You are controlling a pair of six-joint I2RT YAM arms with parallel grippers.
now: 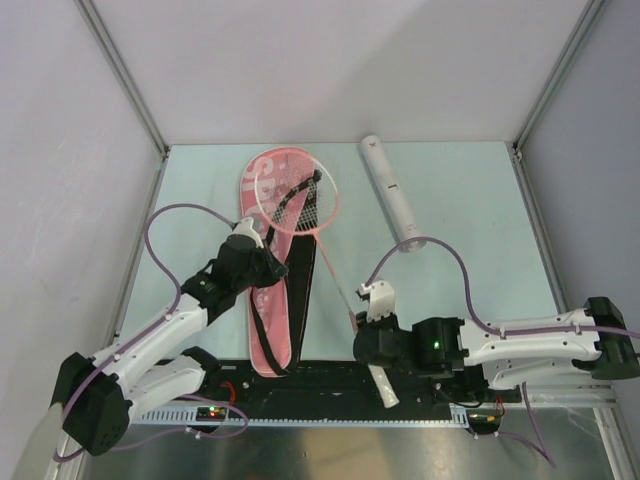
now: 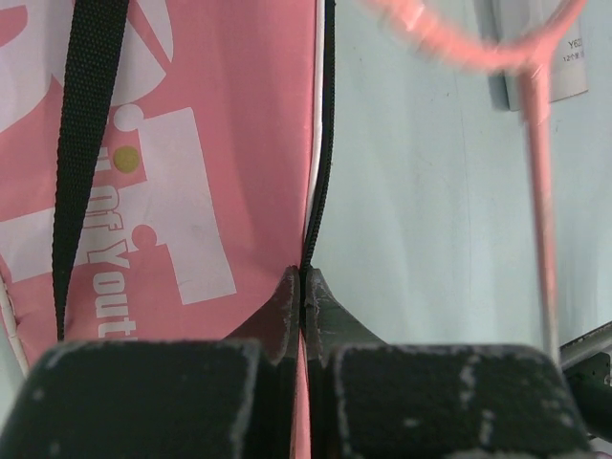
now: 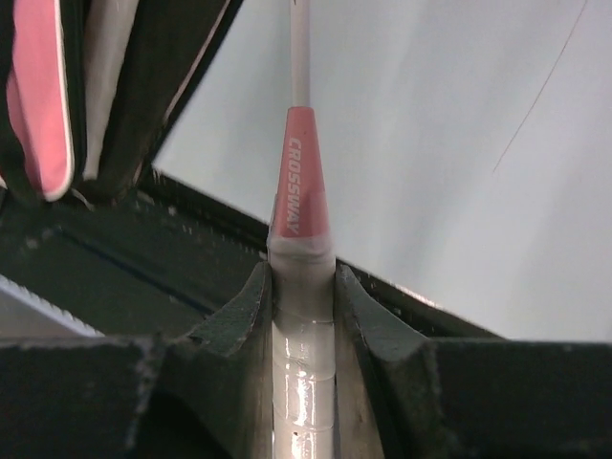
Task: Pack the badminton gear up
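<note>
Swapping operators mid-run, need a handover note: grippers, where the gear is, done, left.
Left gripper: shut, pinching the zipper edge of the pink bag.
Right gripper: shut on the handle of the racket. The racket's head is over the bag's wide end, not visibly inside.
White tube: lying on the table, right of the bag.
Second racket and shuttlecocks: not in view.
Done: nothing visibly packed.
Left: likely slide the racket in, pack the tube, close the bag.
</note>
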